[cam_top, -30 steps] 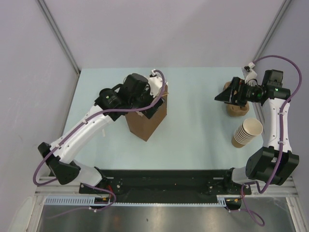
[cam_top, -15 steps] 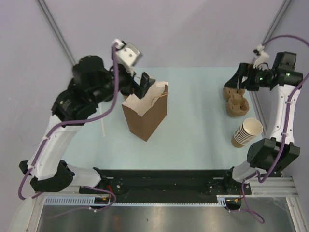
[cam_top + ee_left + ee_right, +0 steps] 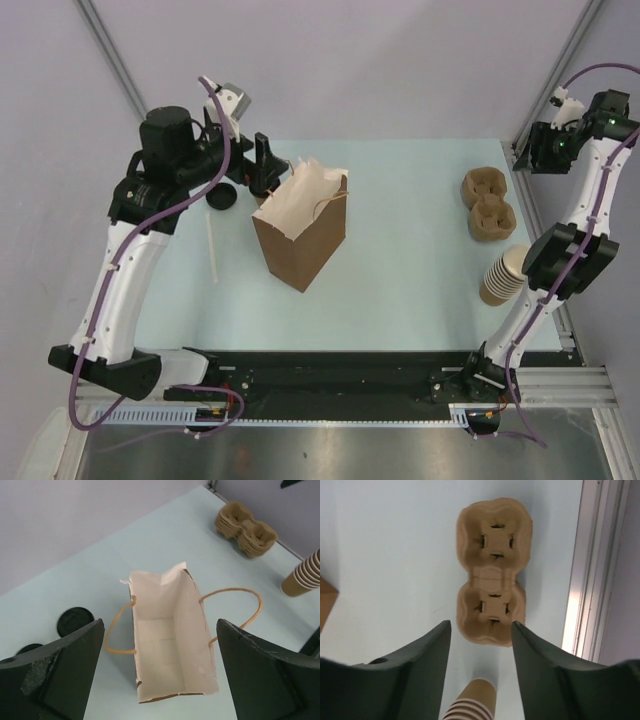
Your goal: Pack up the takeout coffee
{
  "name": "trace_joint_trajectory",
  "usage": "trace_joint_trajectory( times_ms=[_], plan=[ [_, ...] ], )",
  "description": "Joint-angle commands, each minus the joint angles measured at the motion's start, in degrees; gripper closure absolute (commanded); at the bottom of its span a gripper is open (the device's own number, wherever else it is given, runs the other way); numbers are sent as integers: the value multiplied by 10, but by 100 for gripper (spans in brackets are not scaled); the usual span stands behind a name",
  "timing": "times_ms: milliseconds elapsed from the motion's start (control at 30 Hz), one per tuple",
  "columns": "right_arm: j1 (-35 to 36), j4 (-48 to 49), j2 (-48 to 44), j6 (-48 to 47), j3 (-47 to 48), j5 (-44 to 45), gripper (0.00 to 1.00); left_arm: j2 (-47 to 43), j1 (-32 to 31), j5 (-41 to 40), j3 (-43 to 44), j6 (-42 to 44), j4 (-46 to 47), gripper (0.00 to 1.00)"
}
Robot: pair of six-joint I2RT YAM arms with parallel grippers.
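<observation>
The brown paper bag (image 3: 300, 240) stands open on the table; in the left wrist view its white inside (image 3: 170, 640) holds nothing. My left gripper (image 3: 265, 170) is open and empty, held high just left of the bag's mouth (image 3: 160, 625). A black round lid (image 3: 222, 197) lies left of the bag (image 3: 75, 621); a second black lid (image 3: 27, 649) is half hidden by my finger. A brown cup wall shows under the lid next to the bag, so that one looks to be the takeout coffee. My right gripper (image 3: 527, 155) is part open and empty, high above the carrier (image 3: 480, 627).
The pulp cup carrier (image 3: 487, 205) sits at the far right (image 3: 492, 570). A stack of lidless paper cups (image 3: 505, 275) lies near it (image 3: 472, 705). A white straw (image 3: 212, 250) lies left of the bag. The table's metal edge (image 3: 585, 580) runs along the right.
My left arm has risen and swung left, off the bag's top, and the bag now stands open. My right arm has lowered a little and pulled back from the carrier toward the far right corner.
</observation>
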Motion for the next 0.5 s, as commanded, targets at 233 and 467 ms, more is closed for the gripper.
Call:
trace_joint_trajectory(
  times_ms=[233, 467],
  plan=[
    [22, 19, 149, -18, 95, 80, 56, -41, 14, 106, -82, -38, 47, 1],
    [48, 33, 194, -11, 100, 94, 64, -25, 14, 116, -79, -56, 50, 1]
  ],
)
